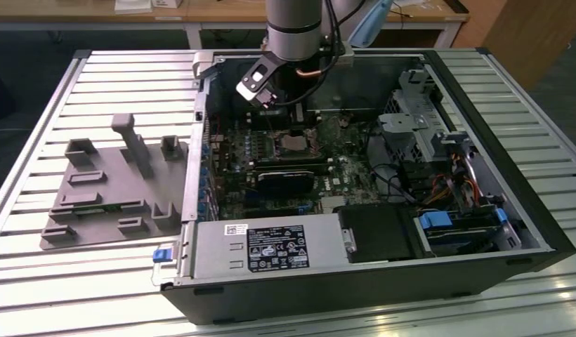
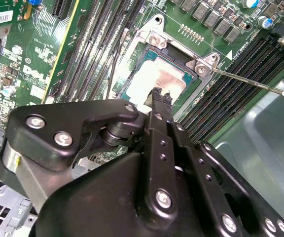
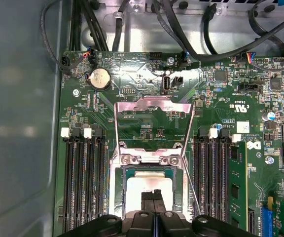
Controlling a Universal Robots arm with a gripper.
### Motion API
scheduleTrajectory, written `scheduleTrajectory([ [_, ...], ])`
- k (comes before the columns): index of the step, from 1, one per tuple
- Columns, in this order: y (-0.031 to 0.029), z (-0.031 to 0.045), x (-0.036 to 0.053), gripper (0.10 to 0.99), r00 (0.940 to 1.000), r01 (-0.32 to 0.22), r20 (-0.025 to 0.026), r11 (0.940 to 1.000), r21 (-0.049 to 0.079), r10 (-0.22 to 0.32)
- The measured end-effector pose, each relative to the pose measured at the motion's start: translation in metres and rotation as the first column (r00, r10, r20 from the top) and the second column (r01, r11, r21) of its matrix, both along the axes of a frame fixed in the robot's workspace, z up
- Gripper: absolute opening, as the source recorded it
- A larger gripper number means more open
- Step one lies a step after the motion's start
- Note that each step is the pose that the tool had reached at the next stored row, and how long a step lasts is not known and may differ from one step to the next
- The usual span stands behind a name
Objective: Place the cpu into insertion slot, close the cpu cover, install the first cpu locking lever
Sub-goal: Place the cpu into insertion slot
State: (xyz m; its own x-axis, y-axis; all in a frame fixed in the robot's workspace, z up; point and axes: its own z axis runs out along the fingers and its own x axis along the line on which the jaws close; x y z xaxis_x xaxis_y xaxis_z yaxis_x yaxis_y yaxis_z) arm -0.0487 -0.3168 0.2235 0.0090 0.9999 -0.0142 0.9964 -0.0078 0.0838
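Inside an open black computer case (image 1: 363,298) on a slatted metal counter (image 1: 91,298), the arm's black tool (image 2: 158,94) hovers with its fingers pressed together, gripping nothing, tips over the small square silver-grey cpu (image 2: 149,81). The chip lies flat in the dark square insertion slot (image 3: 124,190), towards the far side of the green circuit board (image 3: 216,94). The thin silver-framed cpu cover (image 3: 152,104) stands raised beyond it, so seating looks done and closing not yet begun. Lowering the cover would call for the tool to clear the chip. A thin metal locking lever (image 2: 245,83) juts free. The tool hides the socket's near edge, and whether the tips touch the chip cannot be told.
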Motion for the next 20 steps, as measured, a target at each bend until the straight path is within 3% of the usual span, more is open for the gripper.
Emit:
scheduleTrajectory([
  [4,0.0000,0.0031,0.0000,0.102,1.0000,0.000,-0.0001,1.0000,0.000,0.000],
  [13,0.0000,0.0218,0.0000,0.102,1.0000,0.000,0.0007,1.0000,0.000,0.000],
  [20,0.0000,0.0313,0.0000,0.102,1.0000,0.000,0.0018,1.0000,0.000,0.000],
])
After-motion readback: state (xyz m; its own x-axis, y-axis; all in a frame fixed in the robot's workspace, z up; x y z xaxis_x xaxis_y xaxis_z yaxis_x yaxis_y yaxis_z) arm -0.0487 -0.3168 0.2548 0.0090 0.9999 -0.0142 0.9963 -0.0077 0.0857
